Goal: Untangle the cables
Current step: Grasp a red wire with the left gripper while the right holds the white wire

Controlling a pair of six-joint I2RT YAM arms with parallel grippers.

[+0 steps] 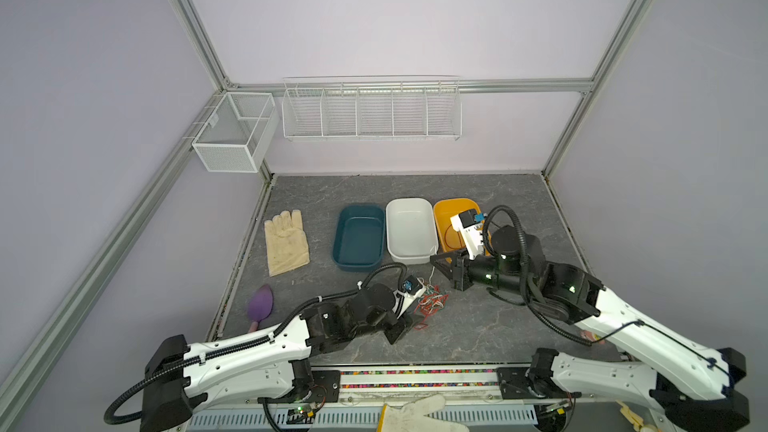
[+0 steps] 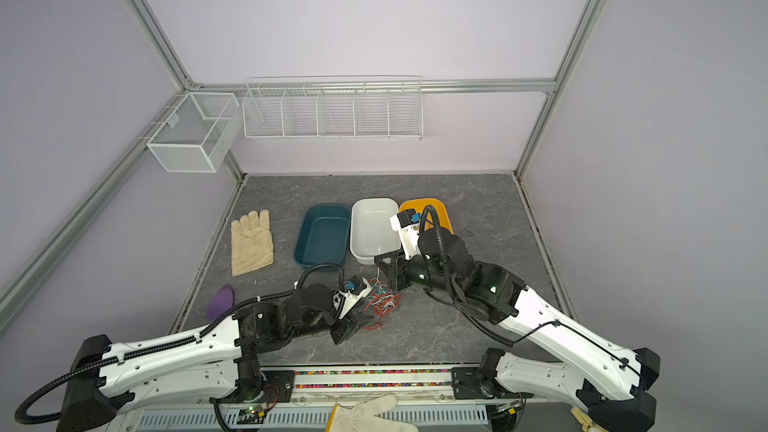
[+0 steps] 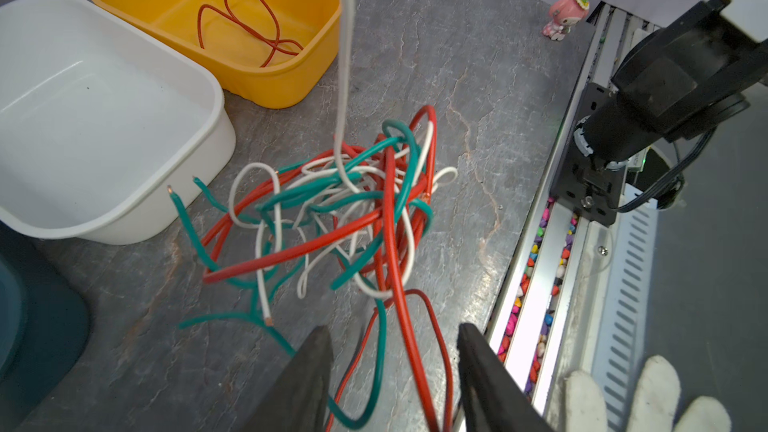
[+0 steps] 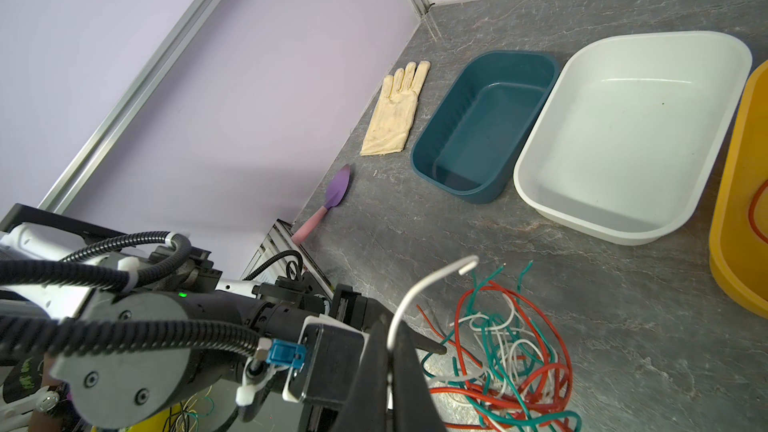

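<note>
The cables (image 1: pixel 430 305) (image 2: pixel 384 305) lie as a tangle of red-orange, green and white wires on the grey table, in front of the tubs. In the left wrist view the tangle (image 3: pixel 353 209) is just ahead of my left gripper (image 3: pixel 392 328), which is open with red and green strands running between its jaws. In both top views the left gripper (image 1: pixel 409 324) (image 2: pixel 357 326) sits low at the tangle's near-left side. My right gripper (image 4: pixel 392 338) (image 1: pixel 438 261) is shut on a white cable (image 4: pixel 419 288) that rises taut from the pile (image 3: pixel 345 56). One red cable (image 3: pixel 249 27) lies in the yellow tub (image 3: pixel 324 47).
Teal tub (image 1: pixel 359 238), white tub (image 1: pixel 409 226) and yellow tub (image 1: pixel 449 209) stand in a row behind the tangle. A cream glove (image 1: pixel 286 243) and a purple trowel (image 1: pixel 260 305) lie at the left. A pink figurine (image 3: pixel 567 10) and a white glove (image 1: pixel 419 413) are by the front rail.
</note>
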